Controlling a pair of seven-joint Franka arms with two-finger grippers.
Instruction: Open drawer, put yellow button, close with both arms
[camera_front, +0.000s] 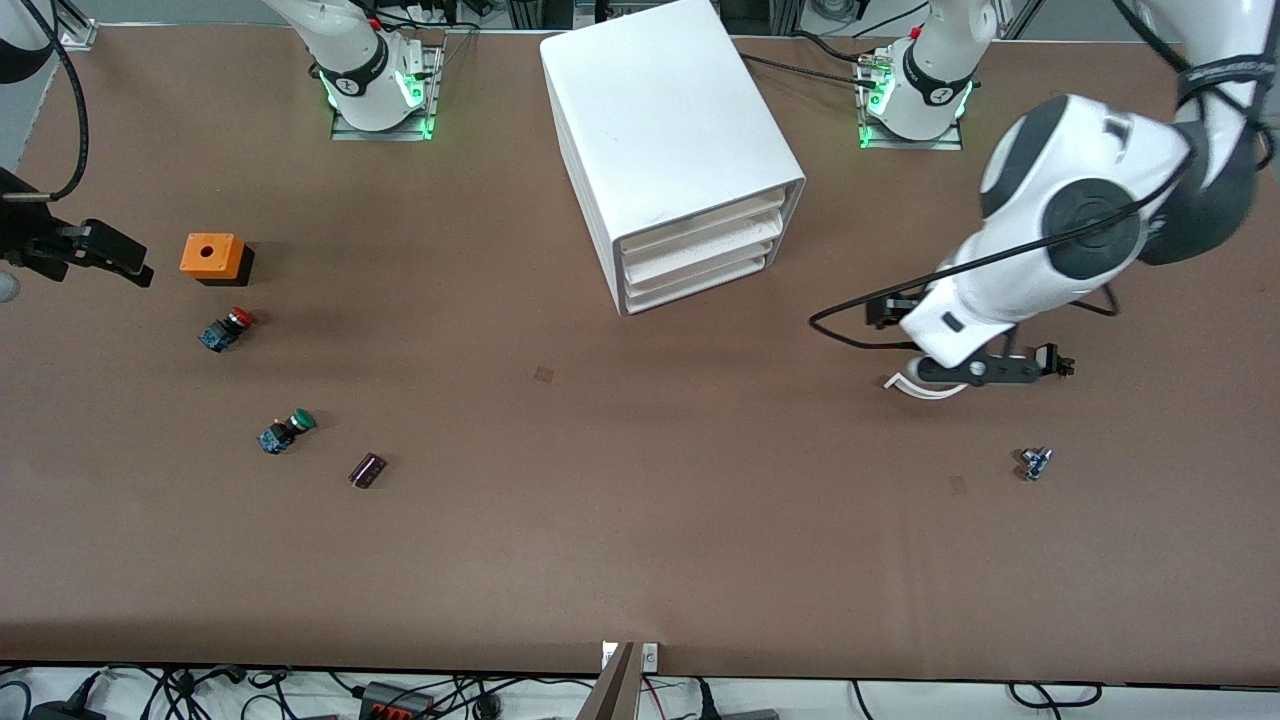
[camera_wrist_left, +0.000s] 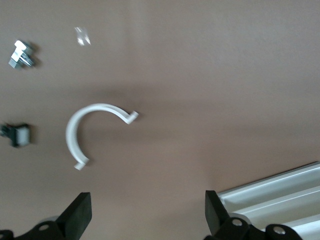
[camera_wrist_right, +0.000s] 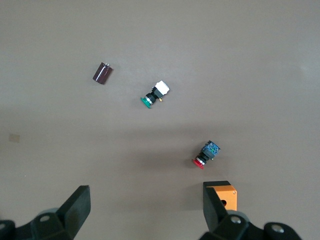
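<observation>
The white cabinet (camera_front: 670, 140) stands at the table's middle, close to the arms' bases. Its uppermost drawer (camera_front: 705, 235) is shut, as are the two below it. A corner of the cabinet shows in the left wrist view (camera_wrist_left: 280, 192). No yellow-capped button shows in any view. My left gripper (camera_front: 985, 372) (camera_wrist_left: 148, 215) is open and empty, over the bare table next to a white curved clip (camera_front: 925, 388) (camera_wrist_left: 82, 130), toward the left arm's end. My right gripper (camera_front: 100, 255) (camera_wrist_right: 147, 212) is open and empty, beside an orange-topped black box (camera_front: 212, 258) (camera_wrist_right: 226, 196) at the right arm's end.
A red-capped button (camera_front: 228, 328) (camera_wrist_right: 206, 155), a green-capped button (camera_front: 285, 432) (camera_wrist_right: 154, 95) and a dark purple cylinder (camera_front: 367, 469) (camera_wrist_right: 103, 73) lie nearer the front camera than the orange box. A small metal part (camera_front: 1035, 462) (camera_wrist_left: 21, 54) lies near the left gripper.
</observation>
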